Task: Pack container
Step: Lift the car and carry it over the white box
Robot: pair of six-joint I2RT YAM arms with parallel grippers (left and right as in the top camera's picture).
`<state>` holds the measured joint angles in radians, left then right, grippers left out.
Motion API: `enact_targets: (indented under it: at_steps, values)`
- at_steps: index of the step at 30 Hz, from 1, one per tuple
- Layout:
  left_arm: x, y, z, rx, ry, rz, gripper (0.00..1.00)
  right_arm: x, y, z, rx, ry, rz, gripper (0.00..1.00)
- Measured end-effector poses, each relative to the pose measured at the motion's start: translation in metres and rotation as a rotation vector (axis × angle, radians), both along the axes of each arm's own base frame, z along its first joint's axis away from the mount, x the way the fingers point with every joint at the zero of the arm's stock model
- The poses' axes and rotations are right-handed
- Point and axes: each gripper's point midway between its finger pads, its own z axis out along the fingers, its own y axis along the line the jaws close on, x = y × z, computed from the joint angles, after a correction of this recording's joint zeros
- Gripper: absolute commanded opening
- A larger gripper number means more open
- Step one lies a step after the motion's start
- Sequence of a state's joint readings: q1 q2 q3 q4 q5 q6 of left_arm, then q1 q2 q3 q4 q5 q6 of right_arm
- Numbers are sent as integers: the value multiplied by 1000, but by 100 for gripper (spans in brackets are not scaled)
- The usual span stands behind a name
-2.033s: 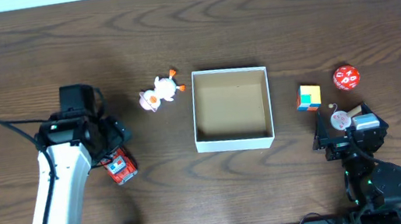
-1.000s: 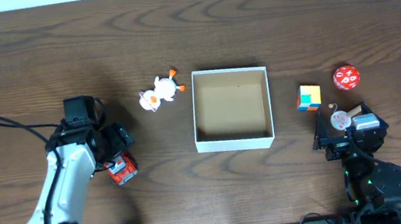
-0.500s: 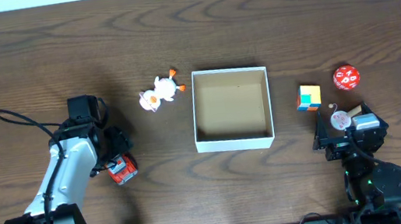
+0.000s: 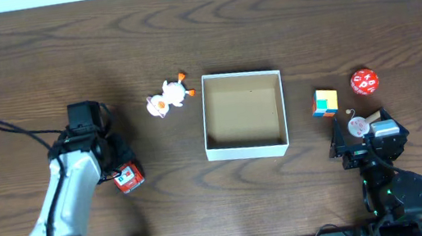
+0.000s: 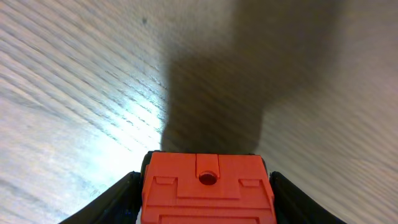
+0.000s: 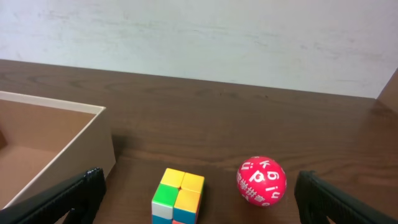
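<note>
Pinching now: the left gripper (image 4: 123,172) has a finger tight against each side of the red toy (image 5: 208,193), which is just being lifted off the wooden table (image 4: 38,68). The right gripper (image 6: 200,208) is spread wide and holds nothing, with a coloured cube (image 6: 177,198) and a red ball (image 6: 261,180) just ahead between its fingers. The container (image 6: 99,146) lies ahead to its left, open side up.

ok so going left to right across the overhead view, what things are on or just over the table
red toy → white and orange toy figure → container → colour cube → red ball
</note>
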<state>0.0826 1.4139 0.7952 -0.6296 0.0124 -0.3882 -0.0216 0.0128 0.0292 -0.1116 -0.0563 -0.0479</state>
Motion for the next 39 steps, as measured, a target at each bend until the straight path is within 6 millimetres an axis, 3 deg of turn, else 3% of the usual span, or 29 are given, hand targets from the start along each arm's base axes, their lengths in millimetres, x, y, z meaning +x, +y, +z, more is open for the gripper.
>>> enact_targets:
  at_steps: [9, 14, 21, 32, 36, 39]
  values:
    - [-3, -2, 58, 4, -190, -4, 45, 0, 0, 0, 0, 0, 0, 99]
    - [-4, -23, 84, -72, -298, -56, 42, 0, 0, 0, 0, 0, 0, 99]
    - [-3, -78, 115, -175, -389, -247, 41, 0, 0, 0, 0, 0, 0, 99]
    - [21, -174, 211, -280, -623, -553, 41, 0, 0, 0, 0, 0, 0, 99]
    - [33, -211, 220, -316, -663, -636, 41, 0, 0, 0, 0, 0, 0, 99]
    - [43, -239, 212, -337, -660, -690, 40, 0, 0, 0, 0, 0, 0, 99]
